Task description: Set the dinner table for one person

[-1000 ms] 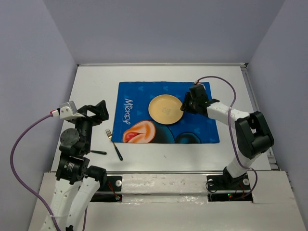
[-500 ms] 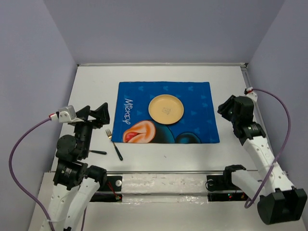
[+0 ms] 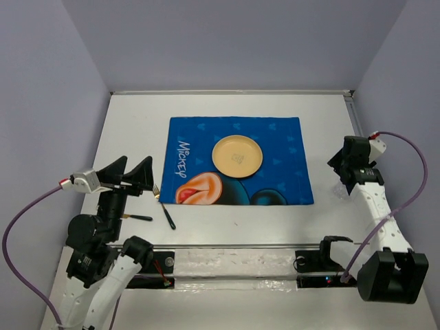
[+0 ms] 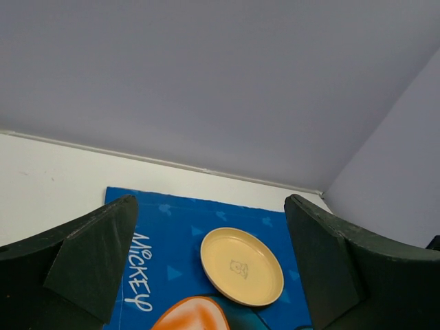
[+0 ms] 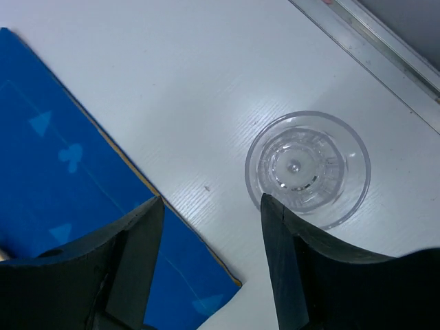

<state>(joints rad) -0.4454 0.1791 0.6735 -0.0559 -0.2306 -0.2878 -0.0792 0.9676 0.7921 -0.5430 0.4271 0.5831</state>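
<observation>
The white dinner table (image 3: 137, 124) carries a blue cartoon placemat (image 3: 237, 161) with a round yellow plate (image 3: 237, 155) on it. A fork (image 3: 165, 210) with a black handle lies left of the mat. A clear glass (image 5: 307, 168) stands upright on the table right of the mat. My right gripper (image 3: 347, 168) is open and empty above the table; in the right wrist view (image 5: 210, 230) the glass sits just beyond its right finger (image 5: 295, 261). My left gripper (image 3: 130, 177) is open and empty, raised over the left side, looking across at the plate (image 4: 242, 266).
A second black-handled utensil (image 3: 139, 217) lies near the left arm, partly hidden by it. The mat's near right corner (image 5: 230, 280) shows between my right fingers in the right wrist view. A metal rim (image 5: 385, 51) runs along the table's right edge.
My right arm has swung away from the plate to the right side of the table, over the glass. My left arm has drawn back toward the near edge, still open.
</observation>
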